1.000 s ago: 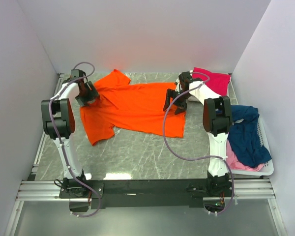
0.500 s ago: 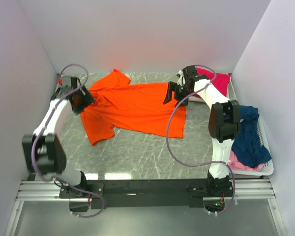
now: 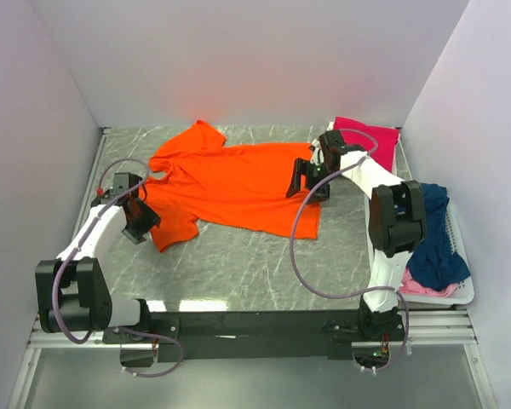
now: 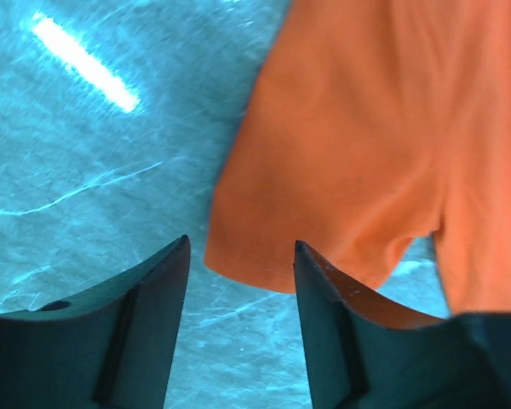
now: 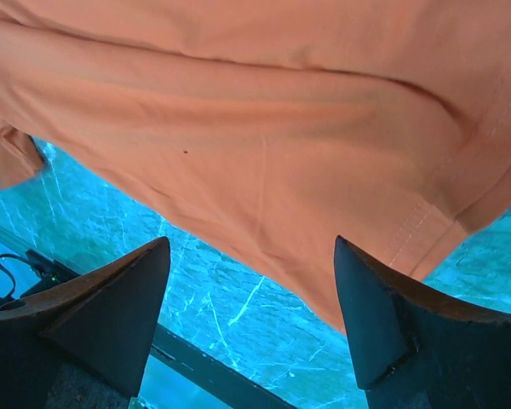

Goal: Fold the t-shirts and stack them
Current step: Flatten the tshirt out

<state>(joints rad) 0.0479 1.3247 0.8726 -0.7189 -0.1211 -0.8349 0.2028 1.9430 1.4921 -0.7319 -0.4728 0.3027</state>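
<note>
**Orange t-shirt lying flat, long axis running left to right, one claw at each end**

The orange t-shirt point(image 3: 238, 183) is lying spread on the table point(image 3: 238, 273), with its collar end pointing toward the left arm and its bottom hem toward the right arm. The left gripper point(image 4: 238, 247) is hovering at the near sleeve point(image 4: 324, 187), whose hem is lying just ahead of the fingertips (jaws standing apart, pinching nothing). The right gripper point(image 5: 251, 243) is hovering at the bottom hem, jaws spread wide and empty. Each arm is nearer its own end, so the coming fold is probably calling for a pinch at sleeve and hem together.
</note>
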